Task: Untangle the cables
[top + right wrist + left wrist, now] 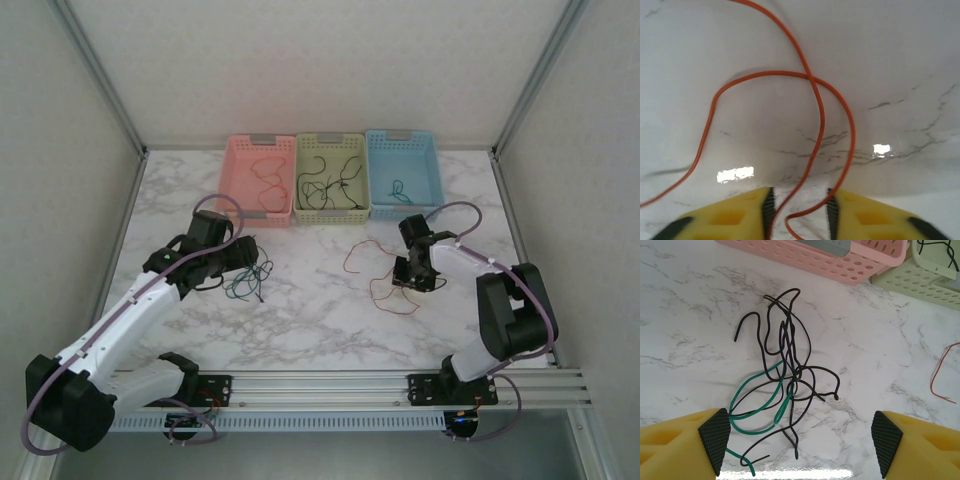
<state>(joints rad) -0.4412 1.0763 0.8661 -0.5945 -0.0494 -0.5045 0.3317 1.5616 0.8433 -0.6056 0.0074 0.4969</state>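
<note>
A tangle of black cables (790, 340) and a green cable (760, 400) lies on the marble table, just ahead of my left gripper (800, 445). That gripper is open wide and its left pad sits beside the green loop. From above, the left gripper (248, 260) hovers at the tangle (245, 283). Red-orange cables (375, 272) lie loose at centre right. My right gripper (407, 279) is low over them. Its jaws (799, 200) stand a little apart, with two strands of the red-orange cable (817, 115) running loosely between them.
Three baskets stand at the back: pink (228, 190) with a red cable, yellow-green (333, 213) with black cables, blue (437, 165) with a teal cable. The pink basket (805, 257) is close ahead of the left gripper. A rail (320, 385) runs along the near edge.
</note>
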